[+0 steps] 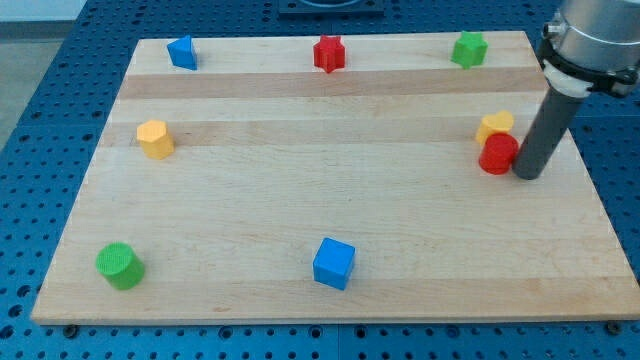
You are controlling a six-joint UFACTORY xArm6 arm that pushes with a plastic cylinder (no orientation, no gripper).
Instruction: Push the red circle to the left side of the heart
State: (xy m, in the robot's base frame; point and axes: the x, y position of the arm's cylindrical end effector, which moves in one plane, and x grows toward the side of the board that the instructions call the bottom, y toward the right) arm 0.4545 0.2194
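1. Red circle (pixel 497 154) at board's (pixel 300 200) right edge, touching yellow heart (pixel 494 125) just above it.
2. My tip (pixel 527 176) touches circle's right side.
3. No claw fitted, only a rod; open/closed state doesn't apply.

No readable text, labels, brand names, numbers or signs anywhere in view.
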